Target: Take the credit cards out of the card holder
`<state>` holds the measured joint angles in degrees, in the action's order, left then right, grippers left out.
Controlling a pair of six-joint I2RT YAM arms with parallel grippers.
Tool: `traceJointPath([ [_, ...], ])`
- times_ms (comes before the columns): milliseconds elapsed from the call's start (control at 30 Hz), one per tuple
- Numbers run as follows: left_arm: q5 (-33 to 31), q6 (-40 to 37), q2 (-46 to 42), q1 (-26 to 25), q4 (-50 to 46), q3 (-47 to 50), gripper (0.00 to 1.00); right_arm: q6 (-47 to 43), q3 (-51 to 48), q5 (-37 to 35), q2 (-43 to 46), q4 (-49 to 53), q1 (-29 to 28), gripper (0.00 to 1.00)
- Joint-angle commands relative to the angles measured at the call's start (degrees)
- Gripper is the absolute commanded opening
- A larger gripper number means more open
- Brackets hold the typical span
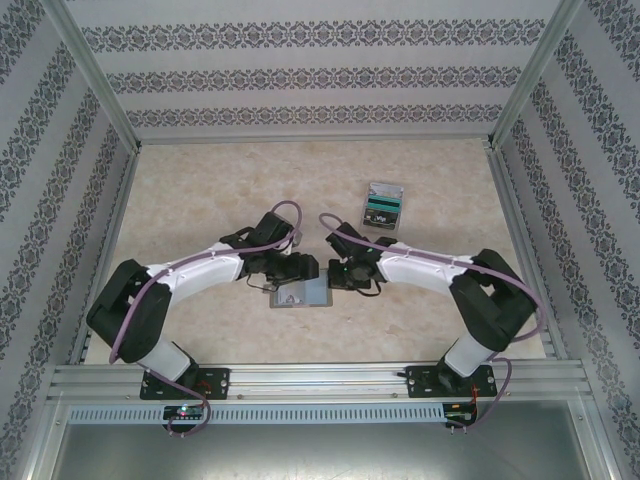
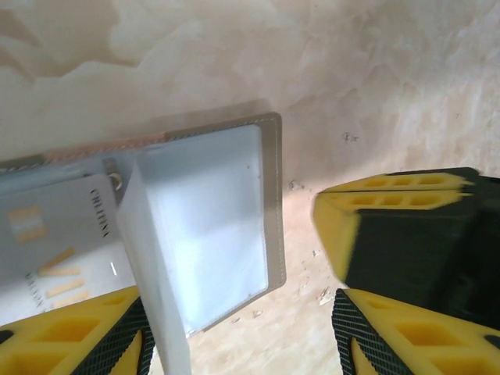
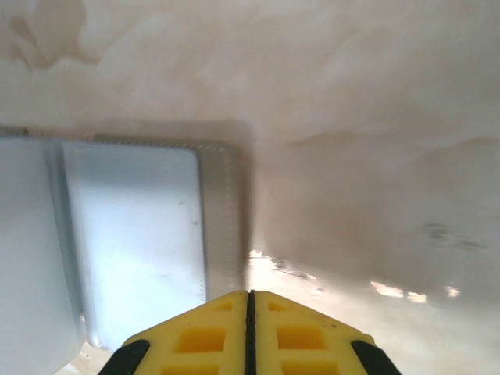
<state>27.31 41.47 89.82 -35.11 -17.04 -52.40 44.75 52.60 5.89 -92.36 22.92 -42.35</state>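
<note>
A lab robot booth: aluminium frame [image 1: 320,380], wallpaper-patterned walls [image 1: 320,60], marble-look table [image 1: 250,190].

The top external camera is looking steeply down from above and behind the 2 arm bases, standing well back and taking in the whole table [image 1: 200,190]. The left wrist camera is hanging very near the surface, facing down past the left gripper [image 2: 238,344] onto the open card holder [image 2: 211,211]. The right wrist camera is riding equally low behind the right gripper [image 3: 250,301]. All 3 views are sharing that card holder's pale half.
</note>
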Motion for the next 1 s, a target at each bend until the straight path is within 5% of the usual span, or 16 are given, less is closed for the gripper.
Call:
traceJointPath([
  [0,2.48,-1.62,2.89,-1.08,1.51,-3.08,0.61,0.43,-2.39,-3.61,4.70,1.41,2.06,0.00],
  [400,-0.89,-4.54,1.69,-0.48,-3.62,-4.78,0.55,-1.14,-1.61,0.59,4.40,-1.23,3.22,0.01],
  [600,-8.74,-4.82,-3.64,3.25,-10.35,-1.16,0.37,-2.48,2.08,4.81,1.03,-5.06,0.83,0.07],
  [967,-12.70,-3.62,-6.39,9.08,-12.08,7.18,0.11,1.23,4.13,15.24,-5.91,-14.81,-1.30,0.06],
])
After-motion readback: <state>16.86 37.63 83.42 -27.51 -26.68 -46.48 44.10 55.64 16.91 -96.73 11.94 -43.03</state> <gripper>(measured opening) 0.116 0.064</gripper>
